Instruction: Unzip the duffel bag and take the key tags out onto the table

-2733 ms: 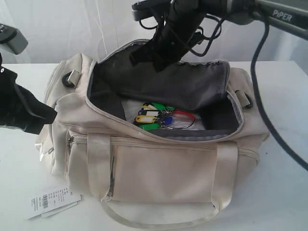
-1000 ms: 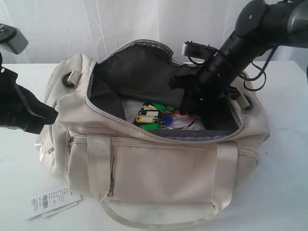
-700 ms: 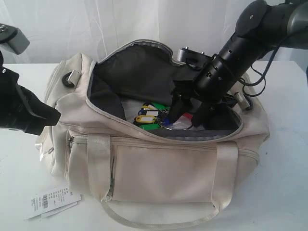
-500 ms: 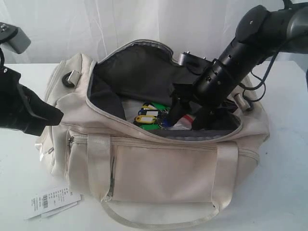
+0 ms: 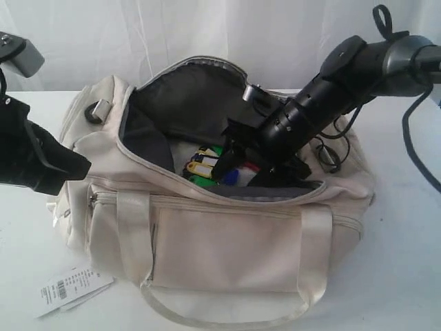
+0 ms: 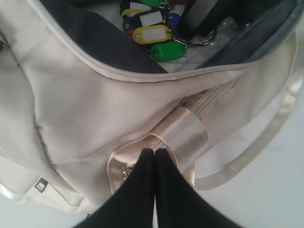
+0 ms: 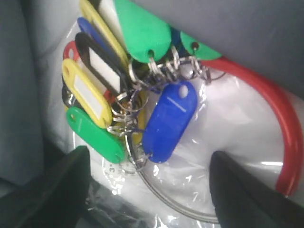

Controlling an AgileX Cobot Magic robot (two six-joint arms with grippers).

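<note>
Over the white table [image 5: 406, 227], left pincer [image 6: 154, 153] is clenched, right pincer [image 7: 147, 164] gapes above key tags [image 5: 205, 165].

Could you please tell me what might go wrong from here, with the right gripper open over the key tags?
The open right gripper straddles the key tags, which lie on clear plastic film; closing may pinch the film too.
The tags fan out loosely, so a grip on one tag could slip.
The gripper sits deep in the duffel bag, so lifting might snag the grey lining.
</note>
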